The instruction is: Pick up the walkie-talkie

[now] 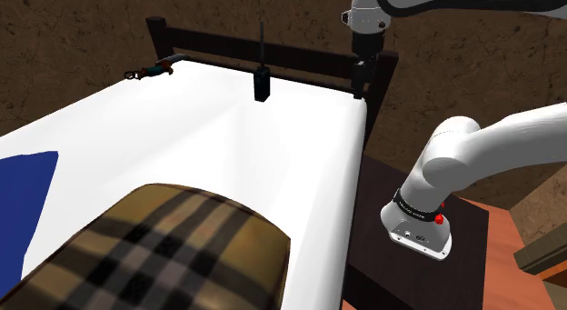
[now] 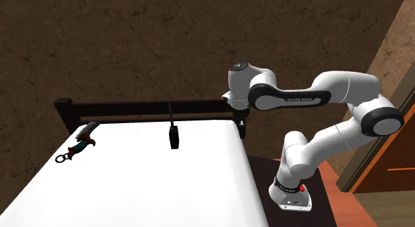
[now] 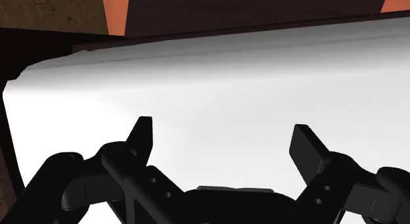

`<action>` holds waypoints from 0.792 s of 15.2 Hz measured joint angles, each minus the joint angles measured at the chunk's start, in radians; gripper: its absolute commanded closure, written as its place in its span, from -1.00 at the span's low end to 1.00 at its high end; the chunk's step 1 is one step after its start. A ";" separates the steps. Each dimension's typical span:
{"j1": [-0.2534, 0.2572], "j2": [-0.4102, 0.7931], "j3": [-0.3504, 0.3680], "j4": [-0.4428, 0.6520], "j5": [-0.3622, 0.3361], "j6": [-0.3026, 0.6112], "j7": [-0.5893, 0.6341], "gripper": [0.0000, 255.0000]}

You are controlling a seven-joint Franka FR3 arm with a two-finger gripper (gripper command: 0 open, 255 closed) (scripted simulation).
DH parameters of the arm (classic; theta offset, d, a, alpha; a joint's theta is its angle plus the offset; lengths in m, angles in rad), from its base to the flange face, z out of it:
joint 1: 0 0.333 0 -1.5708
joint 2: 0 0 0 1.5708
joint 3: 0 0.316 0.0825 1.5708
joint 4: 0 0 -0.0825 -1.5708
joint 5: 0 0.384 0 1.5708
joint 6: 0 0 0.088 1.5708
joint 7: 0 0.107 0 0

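The walkie-talkie [image 1: 262,84] is stood upright on the bed [image 1: 182,135], just before the headboard [image 1: 300,55], so its narrow sides are offered for grasping. The gripper [image 1: 361,85] is held at the headboard's end post with fingers apart and nothing clasped, well apart from the walkie-talkie.

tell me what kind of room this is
Probably a bedroom. A bed with a white sheet takes up much of the shoulder view, a dark rail runs across its far end, and a brown plaid pillow or bolster lies on it.
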 measured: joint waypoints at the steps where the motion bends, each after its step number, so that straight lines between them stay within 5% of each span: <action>1: 0.000 0.000 0.000 0.000 0.000 0.000 0.000 -1.00; 12: -0.096 0.311 0.184 0.212 0.114 0.148 0.490 -1.00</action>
